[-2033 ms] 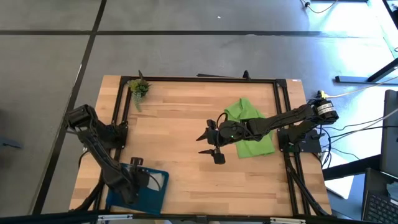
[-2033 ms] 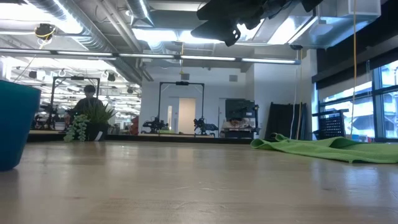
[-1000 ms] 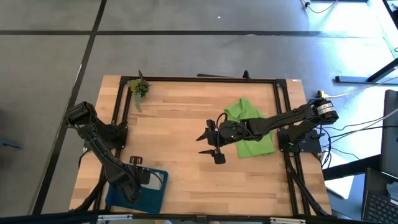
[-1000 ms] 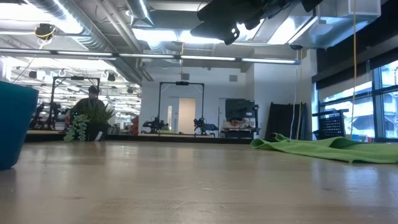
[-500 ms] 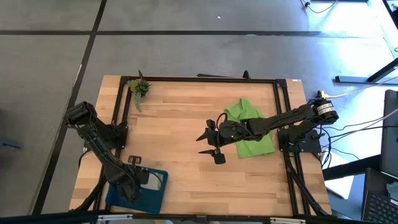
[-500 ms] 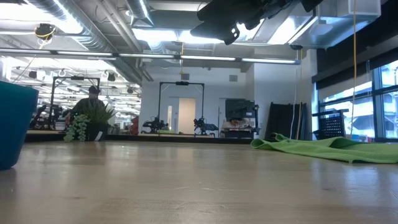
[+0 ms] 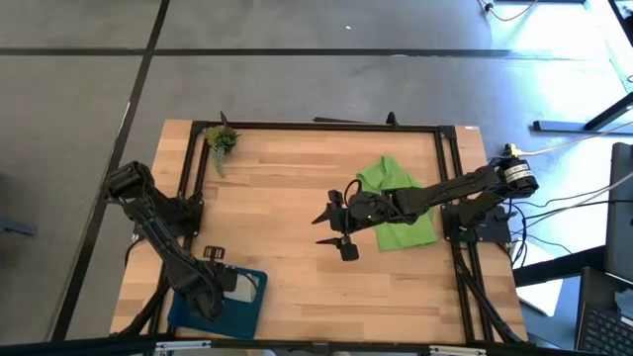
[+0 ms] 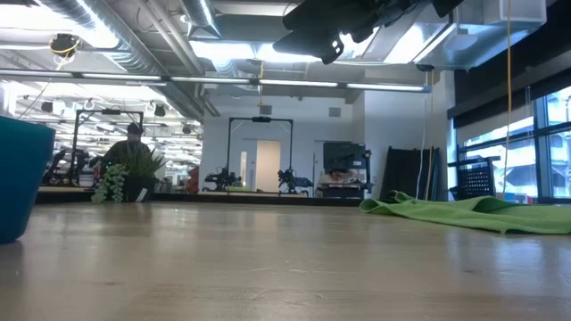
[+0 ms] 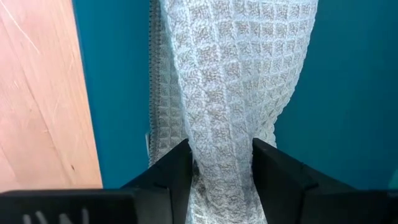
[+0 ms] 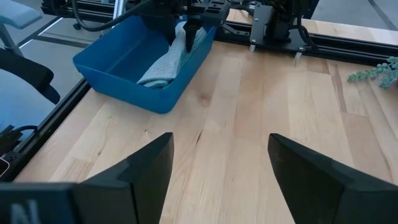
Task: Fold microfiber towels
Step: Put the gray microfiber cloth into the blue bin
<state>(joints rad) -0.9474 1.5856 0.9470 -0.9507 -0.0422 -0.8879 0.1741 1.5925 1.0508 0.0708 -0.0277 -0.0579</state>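
Left pincer [image 9: 221, 171] is clamped on the light grey waffle-weave towel [image 9: 233, 81] inside the blue tray [image 7: 247, 305] at the bench's [image 7: 287, 178] 7 o'clock corner. Right pincer [image 7: 331, 233] hovers spread and empty at bench centre, with the lime green towel [image 7: 401, 198] rumpled flat at its 3 o'clock. Both cloths look light, limp and non-slippery; likely they drape when lifted, so best pinched at a corner or hem edge.
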